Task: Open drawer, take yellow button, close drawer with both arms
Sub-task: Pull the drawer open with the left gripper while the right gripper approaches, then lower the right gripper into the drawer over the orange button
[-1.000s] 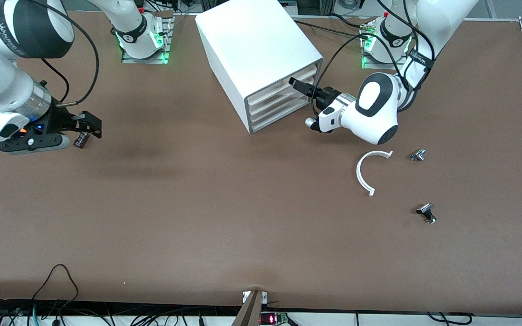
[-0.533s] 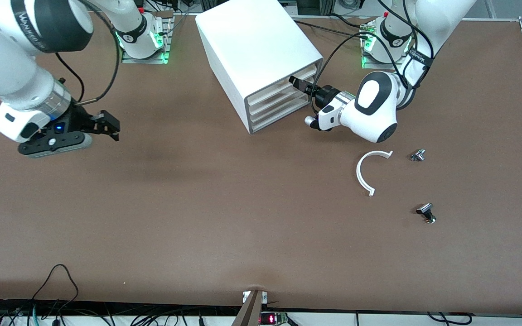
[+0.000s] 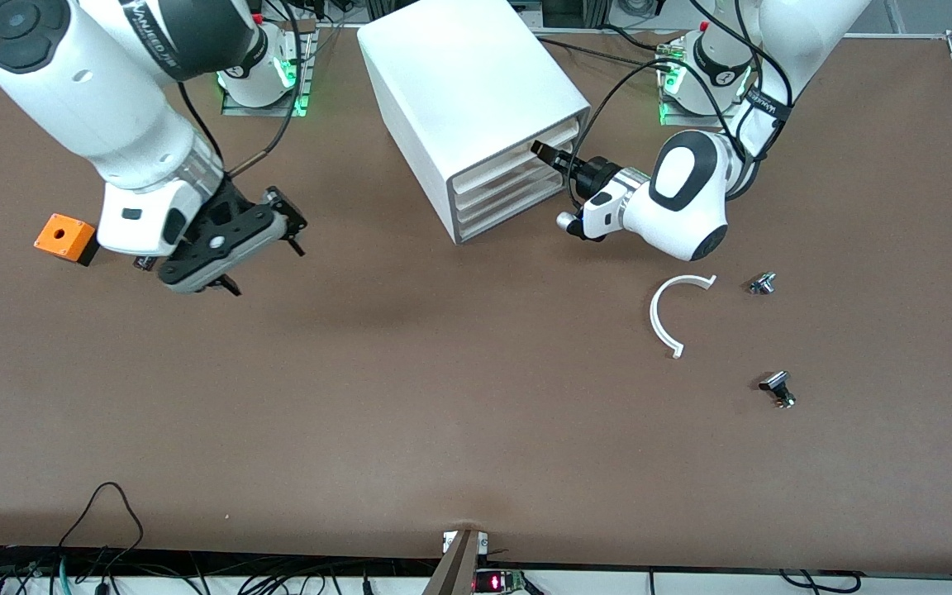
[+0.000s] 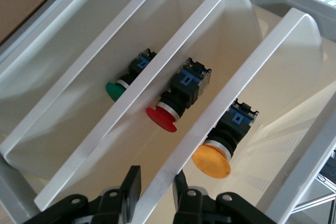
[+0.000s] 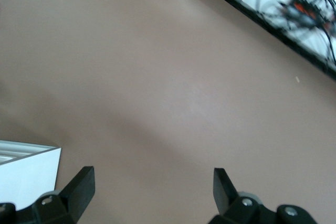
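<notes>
Left black two-finger gripper [image 3: 544,153]: fingers closing on cream drawer front [image 4: 157,182] of white box cabinet [image 3: 476,107]; barely moved. Orange-capped push button [image 4: 215,156]: inside drawer. Right black gripper [image 3: 273,219]: fingers apart, empty, has swung from table end toward cabinet, uncovering orange box [image 3: 65,237]. Judgement: pull imminent.

A large white box cabinet [image 3: 472,99] with four stacked cream-fronted drawers stands on the brown table [image 3: 410,397], and the left arm's black two-finger gripper [image 3: 544,153] is at the front of its upper drawers. The right arm's black gripper [image 3: 282,219] hangs over bare table toward the right arm's end from the cabinet, near an orange box with a hole [image 3: 64,236]. Nearer the front camera than the cabinet, toward the left arm's end, lie a white curved plastic strip [image 3: 668,312] and two small metal-and-black parts [image 3: 763,283] [image 3: 778,387].
</notes>
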Robot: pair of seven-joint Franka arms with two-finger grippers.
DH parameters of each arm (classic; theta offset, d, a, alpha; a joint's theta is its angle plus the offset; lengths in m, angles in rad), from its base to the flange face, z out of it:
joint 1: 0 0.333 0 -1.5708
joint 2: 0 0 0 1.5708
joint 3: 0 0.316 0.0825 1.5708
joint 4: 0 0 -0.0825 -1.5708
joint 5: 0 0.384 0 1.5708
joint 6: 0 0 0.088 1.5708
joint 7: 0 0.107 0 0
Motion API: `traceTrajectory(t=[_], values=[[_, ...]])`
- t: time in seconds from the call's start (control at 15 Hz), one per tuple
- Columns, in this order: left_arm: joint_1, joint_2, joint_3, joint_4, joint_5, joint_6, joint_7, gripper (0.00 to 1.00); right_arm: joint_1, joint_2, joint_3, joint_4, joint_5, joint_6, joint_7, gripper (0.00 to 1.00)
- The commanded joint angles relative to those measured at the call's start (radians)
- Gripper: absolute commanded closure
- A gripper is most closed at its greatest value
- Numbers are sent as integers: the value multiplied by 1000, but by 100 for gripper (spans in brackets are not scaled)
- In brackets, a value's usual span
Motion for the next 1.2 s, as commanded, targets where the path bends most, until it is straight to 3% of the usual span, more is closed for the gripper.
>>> traceTrajectory(t=[0.0,0.27,0.47,0.73,0.8,0.87,1.13], values=[[23,-15,54,27,63,70,-24,100,0,75,58,112,15,-16,-86,0],[32,-8,97,93,135,128,-17,100,47,108,69,118,10,-13,-225,0],[38,-4,106,113,135,205,-13,100,110,145,69,169,10,-13,-252,0],[38,2,108,114,137,206,-11,100,208,220,69,256,15,17,-287,0],[40,0,108,114,135,206,-13,75,236,243,67,284,14,13,-286,0],[43,-4,108,114,132,206,-11,3,257,262,66,302,10,15,-284,0],[49,-40,112,152,144,223,-16,0,305,303,61,310,1,10,-285,0]])
